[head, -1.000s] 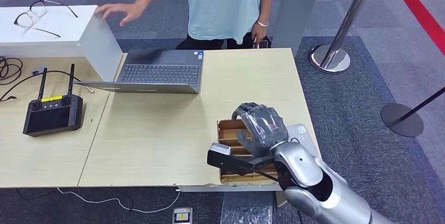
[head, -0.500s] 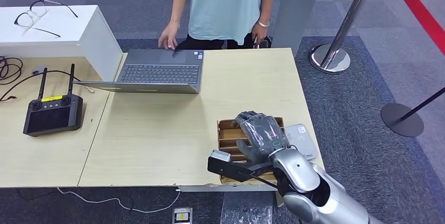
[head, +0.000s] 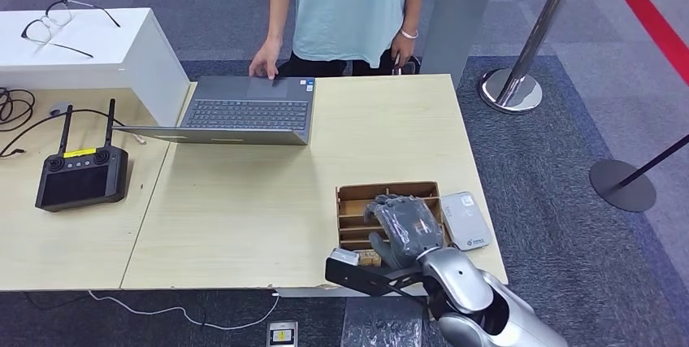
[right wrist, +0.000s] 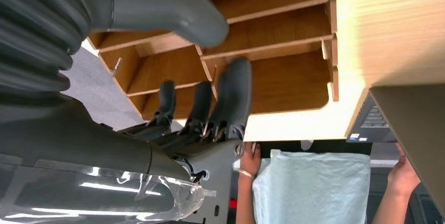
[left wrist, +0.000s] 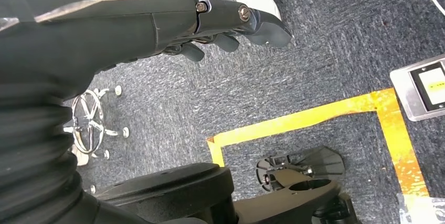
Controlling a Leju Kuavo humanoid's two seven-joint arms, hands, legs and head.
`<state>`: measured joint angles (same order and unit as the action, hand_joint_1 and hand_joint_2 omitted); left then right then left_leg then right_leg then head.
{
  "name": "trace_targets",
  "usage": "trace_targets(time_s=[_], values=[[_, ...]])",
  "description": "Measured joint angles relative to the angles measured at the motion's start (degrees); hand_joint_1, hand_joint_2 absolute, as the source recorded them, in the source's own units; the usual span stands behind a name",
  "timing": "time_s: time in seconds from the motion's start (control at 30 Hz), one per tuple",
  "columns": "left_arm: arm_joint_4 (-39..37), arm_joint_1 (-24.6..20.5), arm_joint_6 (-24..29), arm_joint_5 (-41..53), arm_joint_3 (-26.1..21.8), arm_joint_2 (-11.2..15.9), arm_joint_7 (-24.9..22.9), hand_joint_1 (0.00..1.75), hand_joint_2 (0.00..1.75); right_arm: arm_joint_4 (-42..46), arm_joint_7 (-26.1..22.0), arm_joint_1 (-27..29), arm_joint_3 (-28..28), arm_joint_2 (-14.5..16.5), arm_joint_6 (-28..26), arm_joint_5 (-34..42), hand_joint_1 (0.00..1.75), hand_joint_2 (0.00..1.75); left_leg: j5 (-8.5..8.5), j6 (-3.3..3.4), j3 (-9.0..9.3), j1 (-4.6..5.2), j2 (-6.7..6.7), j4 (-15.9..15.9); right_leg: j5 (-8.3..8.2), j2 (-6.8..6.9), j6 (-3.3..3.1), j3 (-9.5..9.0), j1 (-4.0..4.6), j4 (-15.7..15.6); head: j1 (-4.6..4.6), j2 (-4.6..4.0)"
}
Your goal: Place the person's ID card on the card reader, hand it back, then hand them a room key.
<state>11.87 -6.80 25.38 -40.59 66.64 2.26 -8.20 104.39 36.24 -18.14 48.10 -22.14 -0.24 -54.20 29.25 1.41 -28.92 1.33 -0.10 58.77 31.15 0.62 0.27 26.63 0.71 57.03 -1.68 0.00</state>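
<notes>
My right hand hovers low over the wooden slotted box near the table's front edge. Its fingers are half curled and point into the box's slots, with the thumb held apart and nothing held. A grey card reader lies flat just right of the box. A person in a light blue shirt stands behind the table, one hand on the laptop's far edge. My left hand hangs over the carpet and holds nothing.
An open grey laptop lies at the table's back. A black remote controller with antennas sits at the left. Glasses rest on a white box. Stanchion posts stand to the right.
My right hand has sunk and drawn back toward the table's front edge, down over the wooden box. The person's hand left the white box and came to rest on the laptop.
</notes>
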Motion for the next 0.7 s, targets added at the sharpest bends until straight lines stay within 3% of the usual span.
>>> trace_targets(time_s=[0.5,0.7], values=[[0.00,0.01,-0.20,-0.22,0.00,0.17,-0.24,0.00,1.75,1.34,0.10,3.01,-0.01,-0.76,1.26,-2.57,0.83,1.75,0.00,0.00,0.04,0.00,0.00,0.00,0.00,0.00,0.00,-0.04,0.00,0.00,0.01,-0.01],[0.00,0.01,-0.25,-0.22,0.00,0.26,-0.21,0.00,1.75,1.68,0.11,4.32,0.03,-0.77,1.51,-2.78,0.90,1.75,0.00,0.00,0.05,0.00,0.00,0.00,0.00,0.00,0.00,-0.05,0.00,0.00,0.00,0.00]])
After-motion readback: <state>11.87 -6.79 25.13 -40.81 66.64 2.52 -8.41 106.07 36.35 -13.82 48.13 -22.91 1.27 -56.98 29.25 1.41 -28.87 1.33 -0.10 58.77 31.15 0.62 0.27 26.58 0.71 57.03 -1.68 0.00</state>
